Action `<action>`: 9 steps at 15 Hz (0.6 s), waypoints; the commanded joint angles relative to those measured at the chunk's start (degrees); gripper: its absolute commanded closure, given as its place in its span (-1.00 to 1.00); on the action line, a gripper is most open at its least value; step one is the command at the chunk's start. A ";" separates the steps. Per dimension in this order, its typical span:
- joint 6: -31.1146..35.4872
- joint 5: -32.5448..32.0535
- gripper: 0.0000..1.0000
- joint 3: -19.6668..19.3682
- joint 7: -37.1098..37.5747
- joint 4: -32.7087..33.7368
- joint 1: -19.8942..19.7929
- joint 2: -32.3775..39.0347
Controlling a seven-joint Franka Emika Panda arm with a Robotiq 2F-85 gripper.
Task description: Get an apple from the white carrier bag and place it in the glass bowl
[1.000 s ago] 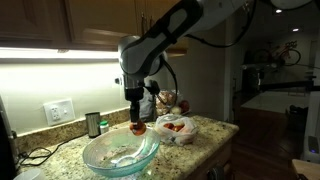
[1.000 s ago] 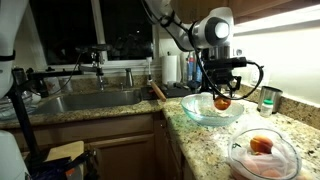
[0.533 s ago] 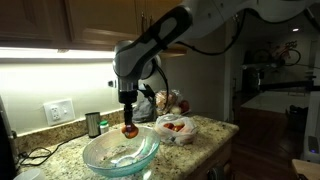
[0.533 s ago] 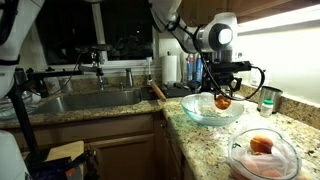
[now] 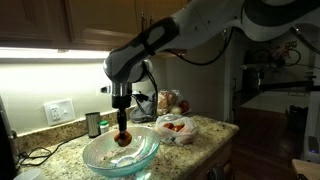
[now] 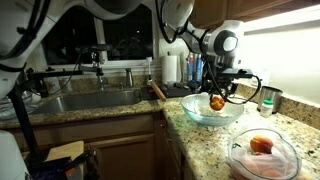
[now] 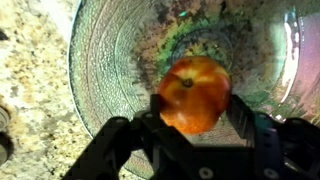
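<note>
My gripper is shut on a red-orange apple and holds it just above the middle of the glass bowl. The apple also shows in both exterior views. In the wrist view the bowl's ribbed glass fills the picture under the apple, and the jaws press the apple from both sides. The bowl stands near the counter's front corner. The white carrier bag lies open on the counter with more red fruit in it.
Speckled granite counter. A dark can stands by the wall next to a socket. A sink with a tap lies beside the bowl's end of the counter. A paper towel roll stands behind the bowl. Cupboards hang above.
The gripper has carried the apple from the bag's side across to above the bowl's middle and lowered it a little. The bowl and the bag have not moved.
</note>
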 commanded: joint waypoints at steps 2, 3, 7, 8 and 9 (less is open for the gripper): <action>-9.43 1.62 0.14 0.62 -2.69 7.90 -0.45 4.15; -10.84 1.58 0.14 0.52 -2.82 8.90 -0.38 4.75; -14.75 1.40 0.14 0.27 -3.15 12.22 -0.14 6.73; -15.42 1.36 0.14 0.23 -3.18 13.01 -0.08 7.16; -16.12 1.28 0.14 0.18 -3.17 13.74 0.01 7.57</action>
